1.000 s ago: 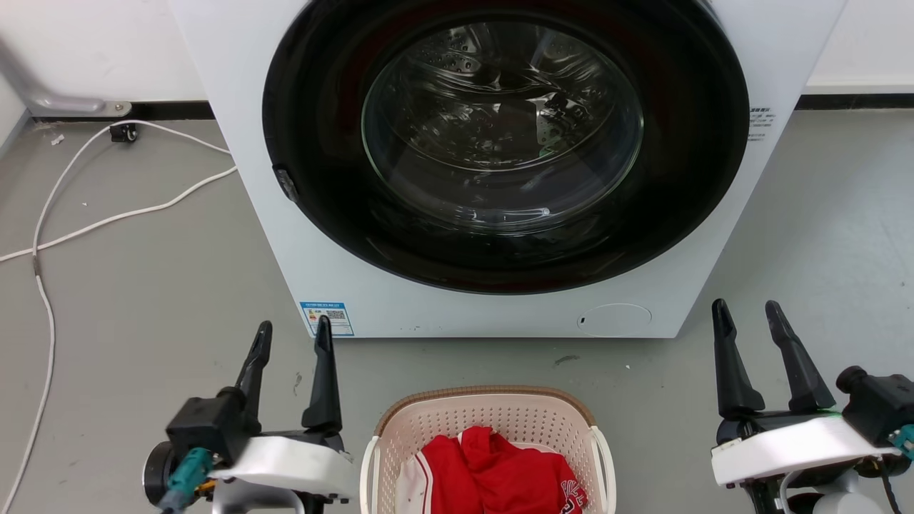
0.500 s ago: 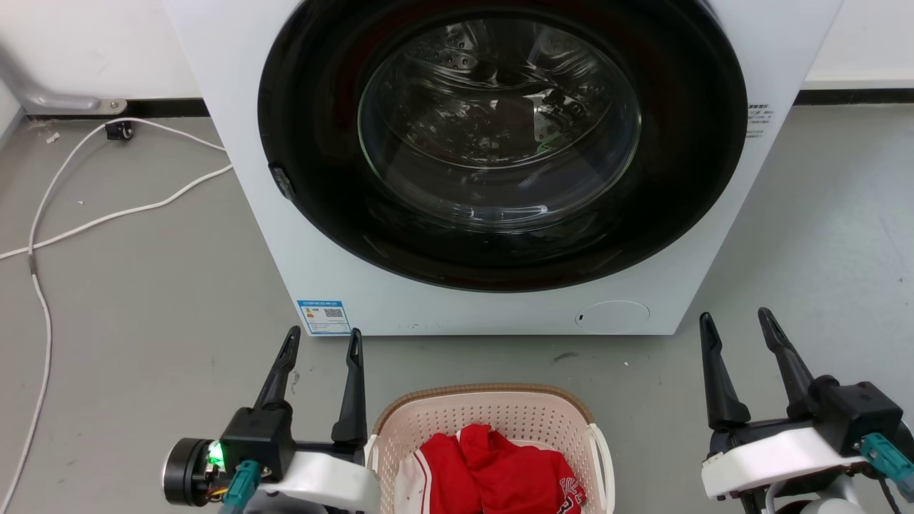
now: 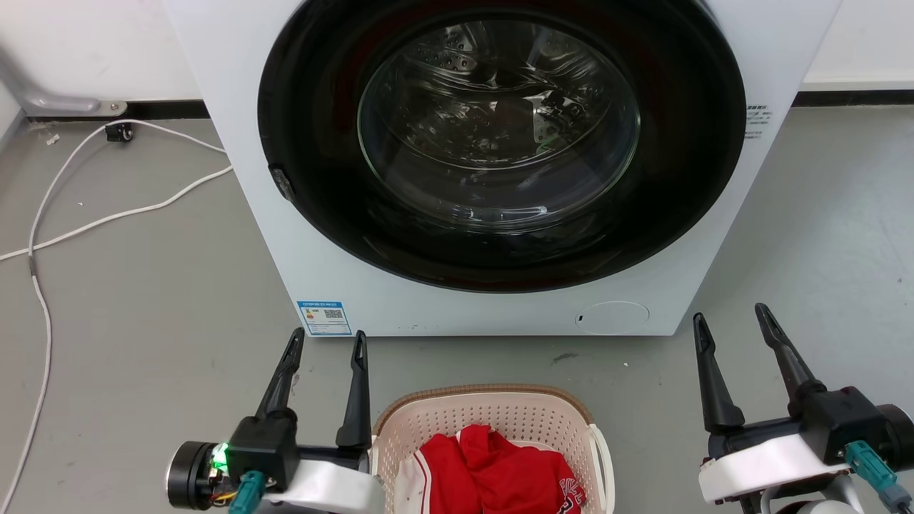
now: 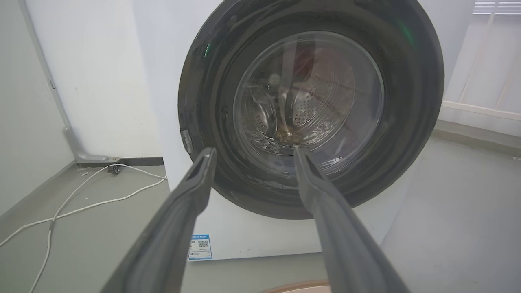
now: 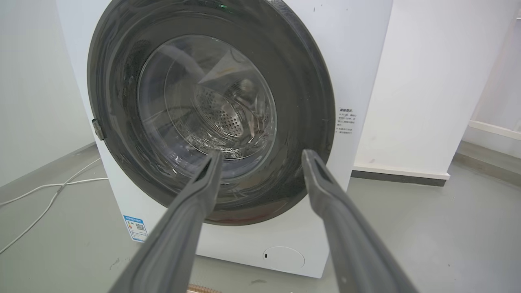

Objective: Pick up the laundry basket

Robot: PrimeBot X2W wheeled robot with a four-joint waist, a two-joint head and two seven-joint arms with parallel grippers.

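The approach is in hand, with nothing gripped yet. The left gripper point(image 3: 328, 337), fingers spread and empty, stands just beside the left side of the laundry basket point(image 3: 493, 416). The basket sits on the near floor before the washing machine point(image 3: 428, 307). The right gripper point(image 3: 730, 314), likewise spread, is well apart on the right. Next, I judge, it must close in on the right handle.

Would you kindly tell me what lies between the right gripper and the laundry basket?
In the head view, the stretch between the right gripper and the laundry basket is bare grey floor; no object sits there.
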